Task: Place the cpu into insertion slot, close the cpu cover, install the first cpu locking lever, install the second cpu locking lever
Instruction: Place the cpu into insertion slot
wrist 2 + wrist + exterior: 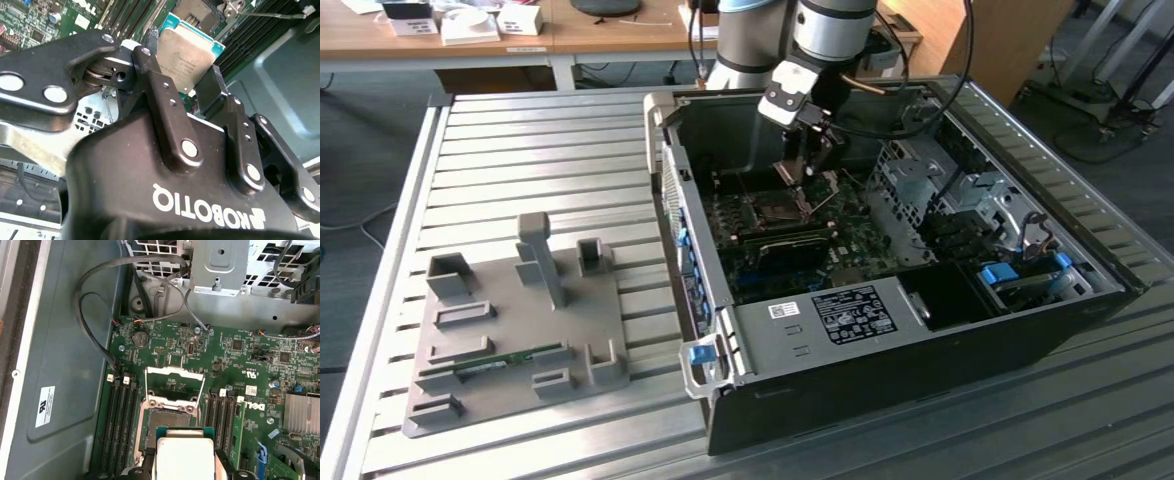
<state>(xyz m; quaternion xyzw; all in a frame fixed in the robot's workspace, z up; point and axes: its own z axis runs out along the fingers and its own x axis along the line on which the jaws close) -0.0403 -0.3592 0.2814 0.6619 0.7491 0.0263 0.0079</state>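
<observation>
Single arm working inside an open computer case (854, 400) that lies on a ribbed metal table (520, 150). The pincer (803, 160) reaches down into the case over the green circuit board (225, 355). In the second wrist view the pincer (177, 64) is pinching the cpu (187, 52) by two opposite edges, one of the black fingers (150, 75) pressed against each side, with the pale silver-grey face in view. The cpu (185, 457) hangs tilted, clear of the board and not yet seated. Directly beyond the fingertips lies the insertion slot (167, 417), a dark square with a silver rim, with nothing in it. The cpu cover (175, 374) is swung open on the side of the slot farther from the pincer, and the board shows through its cut-out centre. Long black memory slots (120, 425) run on both sides of the insertion slot. A grey fixture plate (520, 330) sits on the table well apart from the pincer, outside the case.
</observation>
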